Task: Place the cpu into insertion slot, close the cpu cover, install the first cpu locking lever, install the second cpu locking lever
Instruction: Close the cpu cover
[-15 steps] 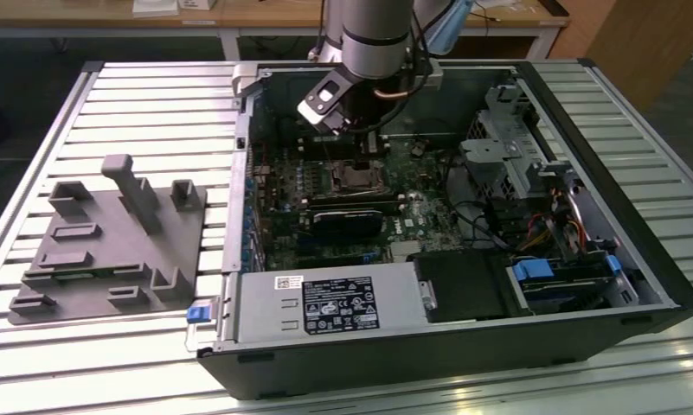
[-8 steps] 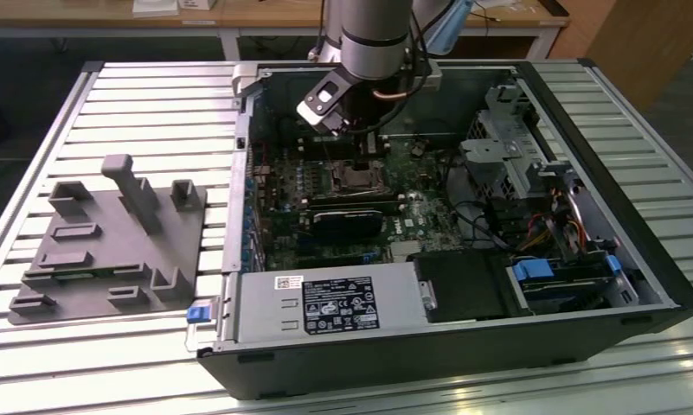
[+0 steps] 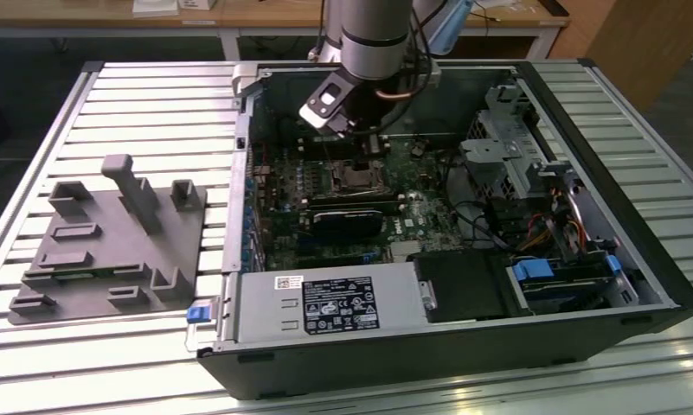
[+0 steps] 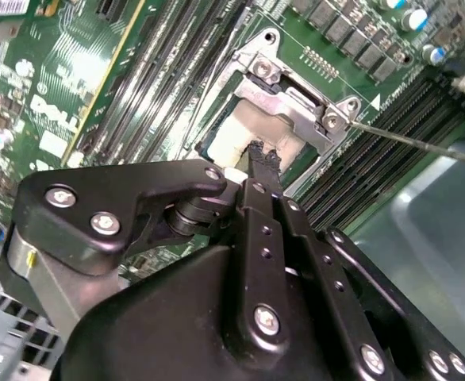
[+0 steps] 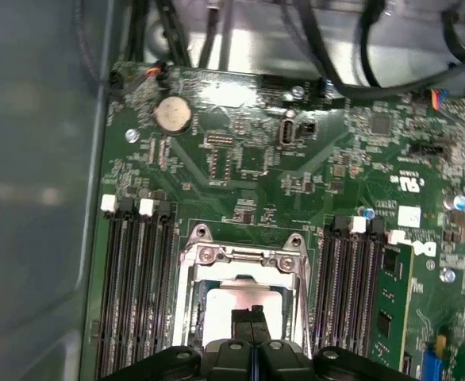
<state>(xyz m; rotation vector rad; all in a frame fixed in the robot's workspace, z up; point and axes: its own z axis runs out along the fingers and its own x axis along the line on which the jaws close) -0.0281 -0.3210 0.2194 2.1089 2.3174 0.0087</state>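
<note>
My gripper (image 3: 362, 149) reaches down into the open computer case over the insertion slot (image 3: 356, 178) on the green board. In both wrist views the two black fingertips (image 4: 263, 155) are pressed together with nothing between them. They stand right over the pale silvery top of the cpu (image 5: 220, 305), which sits in the slot. The cpu cover (image 5: 240, 258), a silver frame, lies down around the cpu. In the second wrist view a thin metal locking lever (image 4: 415, 143) sticks out sideways from the cover's corner, standing free of the board.
Long black memory slots (image 5: 137, 294) run along both sides of the socket. A black module (image 3: 352, 220), a power supply (image 3: 323, 303) and a drive cage (image 3: 508, 147) fill the case. A grey fixture (image 3: 104, 242) sits on the slatted table at the exterior view's left.
</note>
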